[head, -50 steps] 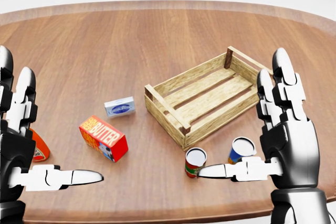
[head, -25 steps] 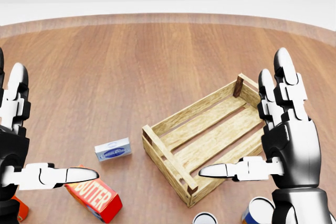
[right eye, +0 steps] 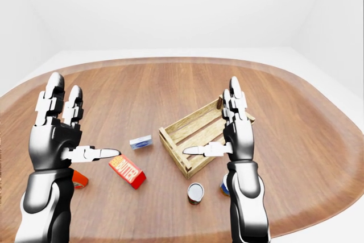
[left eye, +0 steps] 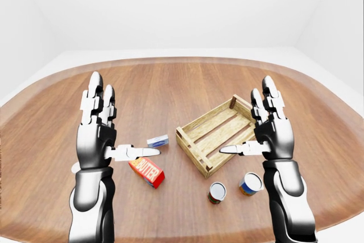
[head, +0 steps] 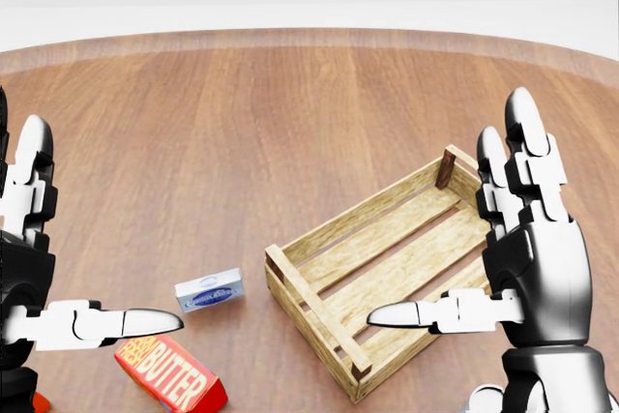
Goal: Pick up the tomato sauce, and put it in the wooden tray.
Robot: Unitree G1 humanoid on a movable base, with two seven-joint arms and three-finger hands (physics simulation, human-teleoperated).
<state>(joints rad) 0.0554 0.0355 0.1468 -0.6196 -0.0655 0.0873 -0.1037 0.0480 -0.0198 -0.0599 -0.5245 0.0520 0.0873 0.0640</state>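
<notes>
Round wooden table (left eye: pixel 170 83), dark plank grain, white room around it. Red butter box (left eye: pixel 147 172) lies flat and angled in the left-eye view, with a small blue-and-white box (left eye: pixel 157 140) near it, up and to the right, not touching. Blue-labelled can (left eye: pixel 250 184) upright at lower right; orange-red item (right eye: pixel 79 178) far left (mostly hidden, can't identify).

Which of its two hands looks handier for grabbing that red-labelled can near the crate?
Probably the right hand. It hangs open almost directly above the red-labelled can and beside the wooden tray. The left hand, also open, sits across the table, over the butter box.
</notes>
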